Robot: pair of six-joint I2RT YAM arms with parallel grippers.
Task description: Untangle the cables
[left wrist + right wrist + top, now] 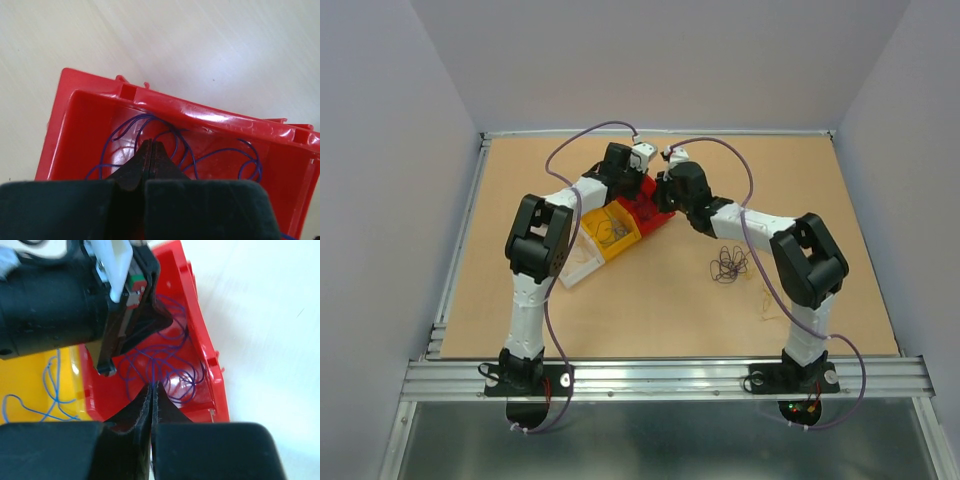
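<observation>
Cables, purple: loose loops of purple cables (225, 150) lie inside the red bin (200, 107); parts of them run under the fingers, out of our sight.
Cables, dark: a clump of dark cables (728, 265) sits on the surface (650, 320) near the right arm, apart from the bins; only the top view shows it.
Left pincer: the left pincer (151, 146) is pressed together, tips among the purple loops; we cannot tell whether a strand is caught.
Right pincer: the right pincer (151, 389) is likewise pressed together over the same bin, near the left one.
Hidden from above: both arms cover most of the red bin.
Right wrist and top views: a yellow bin (30, 375) lies right against the red one, with a thin blue cable (52, 385) in it.
</observation>
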